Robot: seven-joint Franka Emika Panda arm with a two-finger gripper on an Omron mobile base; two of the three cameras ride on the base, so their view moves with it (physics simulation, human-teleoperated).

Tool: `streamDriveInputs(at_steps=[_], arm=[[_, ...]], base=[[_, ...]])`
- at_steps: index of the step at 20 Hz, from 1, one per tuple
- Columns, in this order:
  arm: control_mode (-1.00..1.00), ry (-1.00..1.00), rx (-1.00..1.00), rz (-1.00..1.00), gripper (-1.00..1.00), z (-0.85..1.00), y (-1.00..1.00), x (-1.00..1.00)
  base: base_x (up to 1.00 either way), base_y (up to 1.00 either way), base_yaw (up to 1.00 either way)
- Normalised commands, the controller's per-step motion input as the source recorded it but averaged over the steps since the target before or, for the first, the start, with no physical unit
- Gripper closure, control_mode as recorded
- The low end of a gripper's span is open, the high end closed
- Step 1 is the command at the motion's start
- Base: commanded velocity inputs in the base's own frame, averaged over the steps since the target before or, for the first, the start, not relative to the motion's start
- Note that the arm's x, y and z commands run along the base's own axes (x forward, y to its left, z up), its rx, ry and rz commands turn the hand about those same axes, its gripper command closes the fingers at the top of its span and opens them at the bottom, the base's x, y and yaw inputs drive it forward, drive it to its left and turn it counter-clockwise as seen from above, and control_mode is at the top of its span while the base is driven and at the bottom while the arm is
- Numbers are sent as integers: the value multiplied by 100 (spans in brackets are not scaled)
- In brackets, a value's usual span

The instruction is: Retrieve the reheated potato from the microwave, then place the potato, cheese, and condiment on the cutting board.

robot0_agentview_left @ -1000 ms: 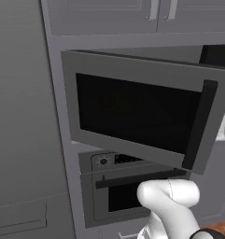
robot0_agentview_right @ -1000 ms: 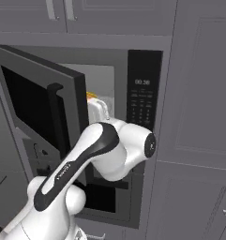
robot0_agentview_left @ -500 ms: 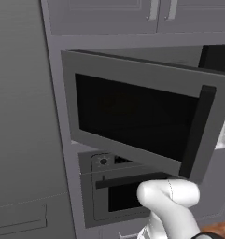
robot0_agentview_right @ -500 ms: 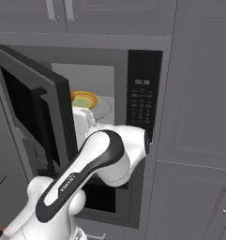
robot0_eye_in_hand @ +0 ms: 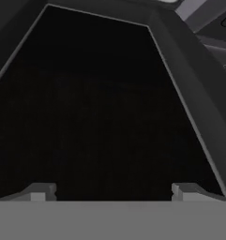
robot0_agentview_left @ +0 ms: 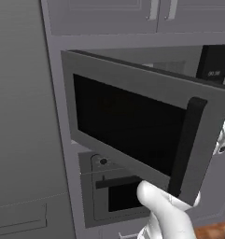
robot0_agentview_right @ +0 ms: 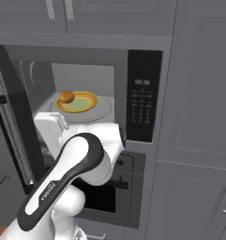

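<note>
We have the microwave (robot0_agentview_right: 81, 93) door swung wide and the potato (robot0_agentview_right: 66, 96) waiting on its yellow plate (robot0_agentview_right: 86, 104) inside, our gripper (robot0_eye_in_hand: 113, 190) spread wide and empty (cheese, condiment, board all remain).

Grey cabinets (robot0_agentview_right: 199, 93) all round, upper doors (robot0_agentview_left: 132, 9) with small handles up top. There's an oven (robot0_agentview_right: 119, 187) with a dark window underneath, plus a yellow plate (robot0_agentview_right: 81, 102) on a grey turntable (robot0_agentview_right: 102, 110).

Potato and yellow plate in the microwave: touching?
Touching. The right base view shows the potato sitting on the left edge of the yellow plate, no gap beneath it, inside the open microwave.
</note>
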Motion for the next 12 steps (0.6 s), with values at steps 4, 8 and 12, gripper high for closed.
streamDriveInputs(at_steps=[4,8,12], arm=[[-100,-16,0,0,-100,-15,84,-35],[-100,-17,0,0,-100,-15,86,-29],[-100,-16,0,0,-100,-15,88,-21]], base=[[0,0,0],[0,0,0],[0,0,0]])
